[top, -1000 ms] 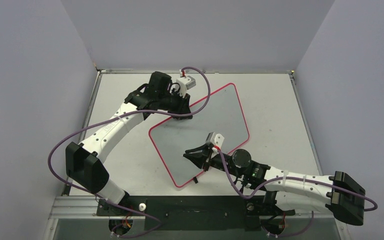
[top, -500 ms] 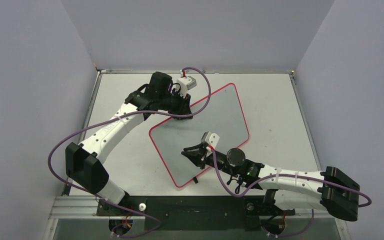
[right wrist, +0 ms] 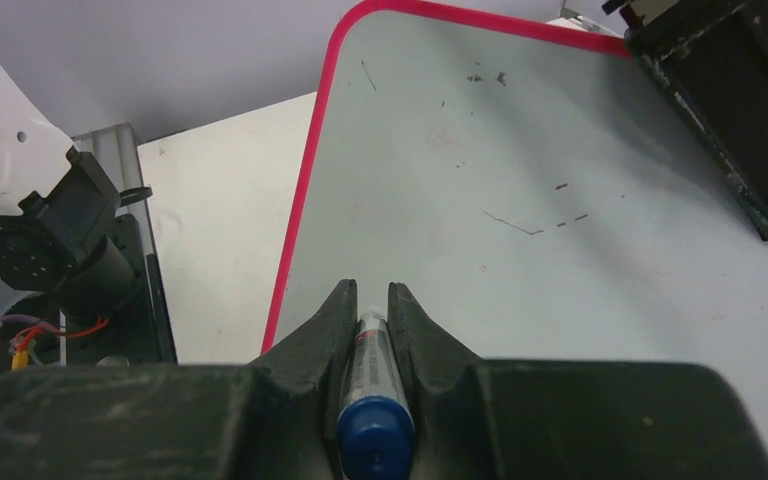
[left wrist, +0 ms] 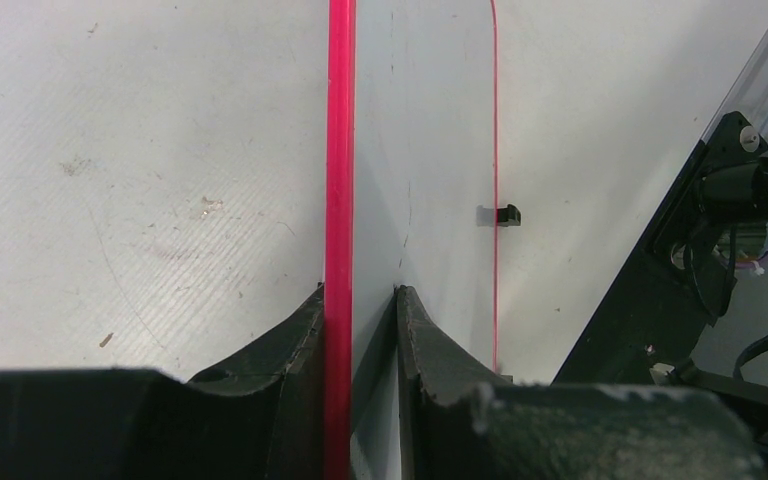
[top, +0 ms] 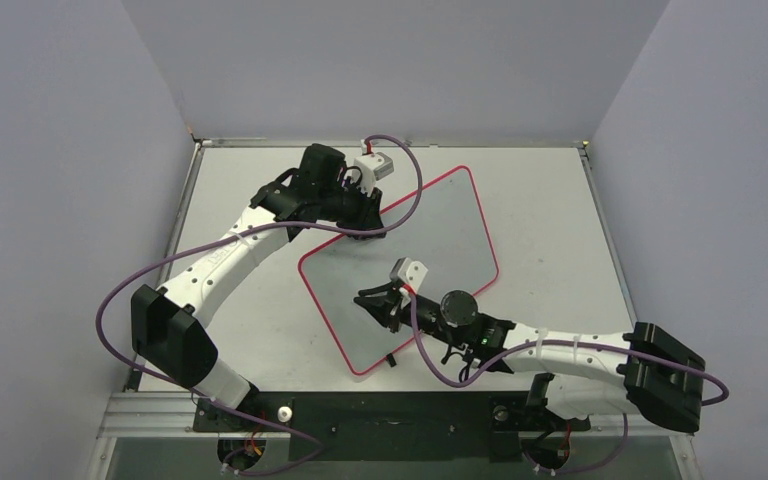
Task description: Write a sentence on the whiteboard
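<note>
Here, the left hand (left wrist: 360,300) pinches the flat white, red-rimmed whiteboard (top: 440,225) at 11 o'clock, steadying it; the right hand (right wrist: 370,300) clamps a blue-ended marker (right wrist: 374,415), poised at 7 o'clock.

whiteboard (top: 440,230) pale grey-white, pink-red rim; marker (right wrist: 372,410) blue-ended; table (top: 540,200) off-white

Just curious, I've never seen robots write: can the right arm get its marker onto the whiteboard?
Probably yes: the right gripper, shut on the marker, hangs over the whiteboard with nothing between.

Left hand (top: 366,222) far forward, right hand (top: 371,303) nearer, both pinched tight.
</note>
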Controlling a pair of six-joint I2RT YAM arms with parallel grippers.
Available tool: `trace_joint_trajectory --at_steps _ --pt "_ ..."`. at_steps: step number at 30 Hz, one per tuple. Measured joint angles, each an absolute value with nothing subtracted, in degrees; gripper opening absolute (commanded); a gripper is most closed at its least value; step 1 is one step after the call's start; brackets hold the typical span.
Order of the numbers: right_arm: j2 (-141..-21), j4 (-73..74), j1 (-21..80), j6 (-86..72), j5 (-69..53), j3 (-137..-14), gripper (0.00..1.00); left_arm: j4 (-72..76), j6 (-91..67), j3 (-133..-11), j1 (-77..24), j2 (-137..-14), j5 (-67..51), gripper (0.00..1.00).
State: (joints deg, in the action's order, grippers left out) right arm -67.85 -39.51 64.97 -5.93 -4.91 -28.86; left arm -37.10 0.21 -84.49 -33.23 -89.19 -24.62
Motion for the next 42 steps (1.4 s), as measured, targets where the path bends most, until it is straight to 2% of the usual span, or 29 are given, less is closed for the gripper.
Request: trace_joint_trajectory --at_steps 23,42 --pt "-74.9 -42.8 65.7 -5.0 -3.2 -39.4 0.00 -37.1 0.2 -84.5 -33.3 -89.2 -24.2 0.00" --pt "-78.9 -48.6 66.8 -4.1 3.0 -38.2 0.00 -37.0 0.2 -84.5 -33.5 -89.2 -24.0 0.00"
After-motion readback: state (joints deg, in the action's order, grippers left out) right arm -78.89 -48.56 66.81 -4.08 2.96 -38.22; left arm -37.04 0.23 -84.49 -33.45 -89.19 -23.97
